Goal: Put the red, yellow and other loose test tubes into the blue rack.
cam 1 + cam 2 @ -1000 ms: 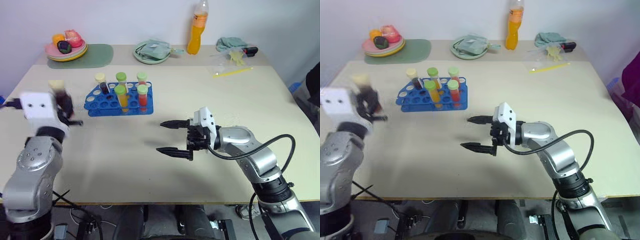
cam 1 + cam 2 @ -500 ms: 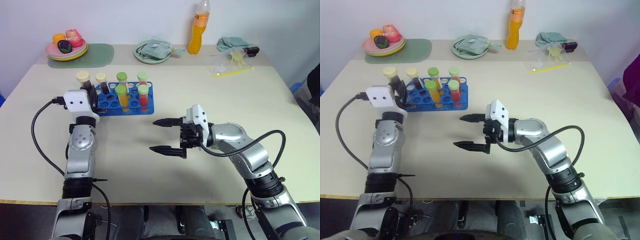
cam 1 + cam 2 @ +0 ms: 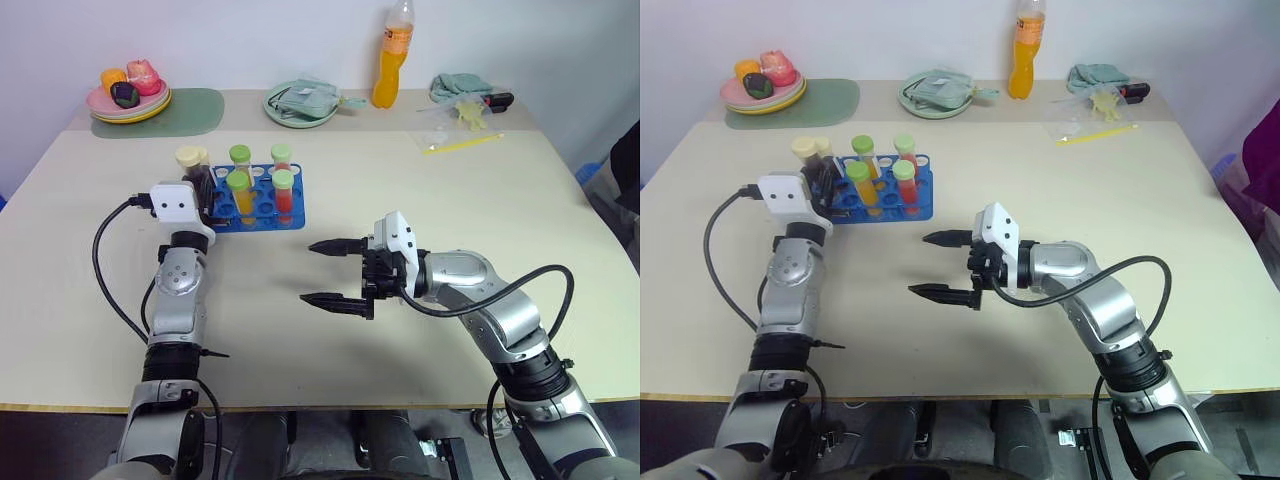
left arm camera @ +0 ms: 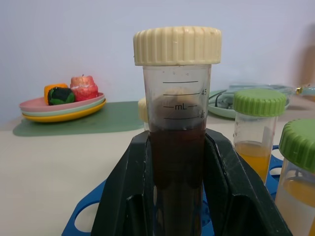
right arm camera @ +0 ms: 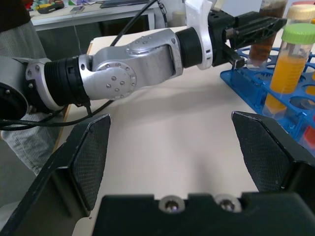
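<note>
The left gripper [image 4: 174, 196] has its two black fingers closed tight on a cream-capped test tube [image 4: 176, 123] of dark brown liquid, held upright by its lower body at the left end of the blue rack [image 3: 280, 212]. In the head views the tube's cap stands just beside a second cream-capped tube [image 3: 200, 157] already seated at the rack's far left corner, and close to the green-capped orange tube [image 3: 239, 190].

The right gripper [image 3: 332, 272] hovers over bare table [image 3: 450, 200] well apart from the rack, its fingers spread wide and holding nothing.

The risk lies in the crowding. Whether the tube's base is lined up over a free hole cannot be told from these views; if it is off, lowering would likely land it on the rack's blue top plate and push the light rack along the table or tip the tube in the grip. The gripper's fingers could also knock the neighbouring caps on the way down. Releasing before the tube is seated would probably let it topple.
</note>
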Robot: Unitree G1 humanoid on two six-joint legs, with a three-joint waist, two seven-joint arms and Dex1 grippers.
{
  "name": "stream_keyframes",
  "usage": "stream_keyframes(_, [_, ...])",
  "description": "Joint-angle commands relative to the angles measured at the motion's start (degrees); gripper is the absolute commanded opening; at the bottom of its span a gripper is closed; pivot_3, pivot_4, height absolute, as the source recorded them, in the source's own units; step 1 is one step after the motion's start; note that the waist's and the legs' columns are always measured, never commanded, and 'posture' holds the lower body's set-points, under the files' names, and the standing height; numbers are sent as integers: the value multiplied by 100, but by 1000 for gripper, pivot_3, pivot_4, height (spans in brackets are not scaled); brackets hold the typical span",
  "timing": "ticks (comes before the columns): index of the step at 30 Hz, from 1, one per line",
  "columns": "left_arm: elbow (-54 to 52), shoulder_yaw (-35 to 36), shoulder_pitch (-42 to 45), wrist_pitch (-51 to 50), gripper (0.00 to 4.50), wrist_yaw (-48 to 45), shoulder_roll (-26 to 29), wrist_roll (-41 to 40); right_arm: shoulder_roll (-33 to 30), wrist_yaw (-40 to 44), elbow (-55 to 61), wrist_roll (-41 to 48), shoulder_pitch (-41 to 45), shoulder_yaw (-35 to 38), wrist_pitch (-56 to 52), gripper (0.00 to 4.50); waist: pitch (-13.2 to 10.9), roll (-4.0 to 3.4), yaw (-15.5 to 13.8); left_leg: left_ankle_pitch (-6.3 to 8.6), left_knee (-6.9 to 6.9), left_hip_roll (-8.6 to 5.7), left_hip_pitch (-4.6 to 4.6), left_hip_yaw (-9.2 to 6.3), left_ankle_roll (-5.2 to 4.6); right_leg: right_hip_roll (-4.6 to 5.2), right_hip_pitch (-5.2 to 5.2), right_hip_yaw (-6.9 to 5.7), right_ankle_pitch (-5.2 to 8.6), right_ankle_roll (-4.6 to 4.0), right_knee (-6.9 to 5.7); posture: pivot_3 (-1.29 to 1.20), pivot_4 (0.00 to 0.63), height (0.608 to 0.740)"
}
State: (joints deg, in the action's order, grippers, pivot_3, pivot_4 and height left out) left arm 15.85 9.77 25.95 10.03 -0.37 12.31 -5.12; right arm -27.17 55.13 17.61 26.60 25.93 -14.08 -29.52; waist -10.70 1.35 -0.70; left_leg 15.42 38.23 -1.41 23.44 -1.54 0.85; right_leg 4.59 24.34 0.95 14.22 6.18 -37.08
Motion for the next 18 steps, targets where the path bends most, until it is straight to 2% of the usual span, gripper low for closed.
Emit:
stream_keyframes(1, [-8, -9, 43, 113, 918, 28, -19, 90, -35, -19, 253, 78, -7, 149, 29, 4346, 0, 0, 3, 0, 0, 0, 0, 0, 0, 0, 0, 0, 0, 0, 0, 0, 150, 729])
stream_keyframes(12, [-536, 104, -483, -31, 918, 34, -5, 37, -75, -25, 254, 91, -22, 141, 31, 4346, 0, 0, 8, 0, -1, 2, -2, 0, 0, -1, 0, 0, 0, 0, 0, 0, 150, 729])
stream_keyframes(18, [-420, 106, -466, -20, 918, 54, 28, 95, -67, -13, 230, 86, -11, 129, 44, 4346, 0, 0, 7, 0, -1, 2, -2, 0, 0, -1, 0, 0, 0, 0, 0, 0, 150, 729])
